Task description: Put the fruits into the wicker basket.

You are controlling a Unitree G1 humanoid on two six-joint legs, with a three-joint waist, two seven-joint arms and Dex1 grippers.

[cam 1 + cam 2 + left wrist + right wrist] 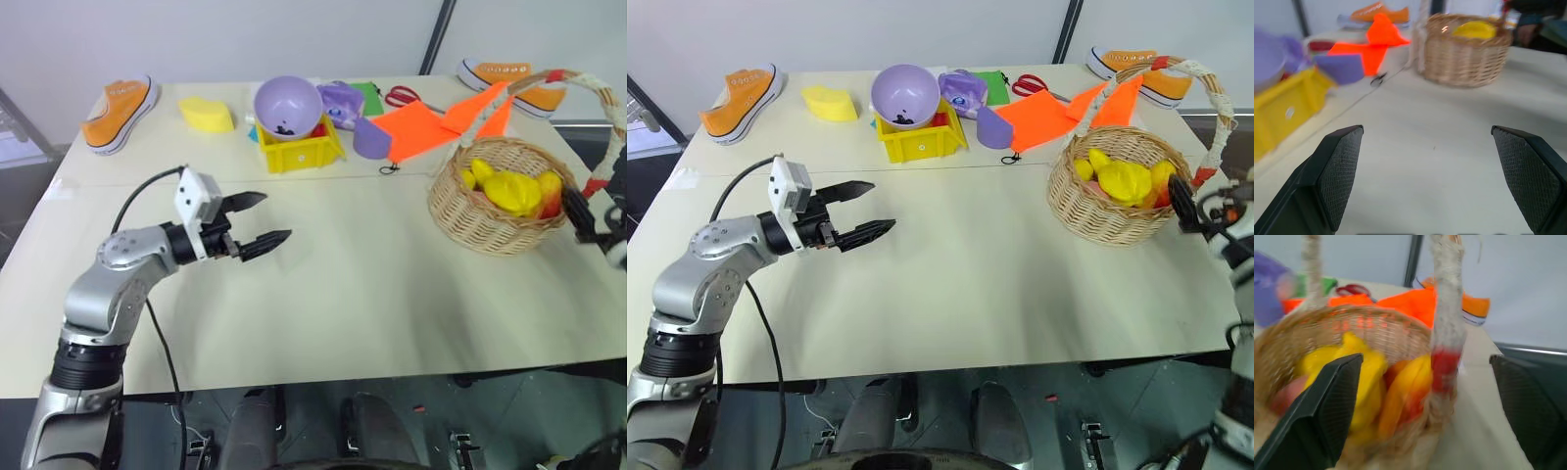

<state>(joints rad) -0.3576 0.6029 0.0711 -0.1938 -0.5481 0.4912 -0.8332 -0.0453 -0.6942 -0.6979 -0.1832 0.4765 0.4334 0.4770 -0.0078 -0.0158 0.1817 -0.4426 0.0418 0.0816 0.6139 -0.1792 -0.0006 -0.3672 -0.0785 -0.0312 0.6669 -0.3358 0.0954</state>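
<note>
Far left: orange sneaker (120,113); beside it the pale yellow sponge block (207,115).

Left gripper (265,221) hovers above bare table (343,294) at near left, jaws spread wide, holding nothing.

Far centre: yellow bin (299,152) with purple bowl (288,106) sitting in it. Orange paper (416,129) and scissors (400,95) to its right.

Right: wicker basket (485,220) upright, arched handle (600,103) over it. Fruits (511,191) lie piled inside — lumpy yellow one on top, mango at the right rim.

Right gripper (1425,411) just right of basket, jaws released, empty, straddling the handle's base without touching.

No loose fruit seen on table; task looks about done.

Handling judgement: hollow plastic fruit, light, stiff, smooth, likely slippery — pinch across the narrow middle. Basket light, rigid; lift at handle crown.
</note>
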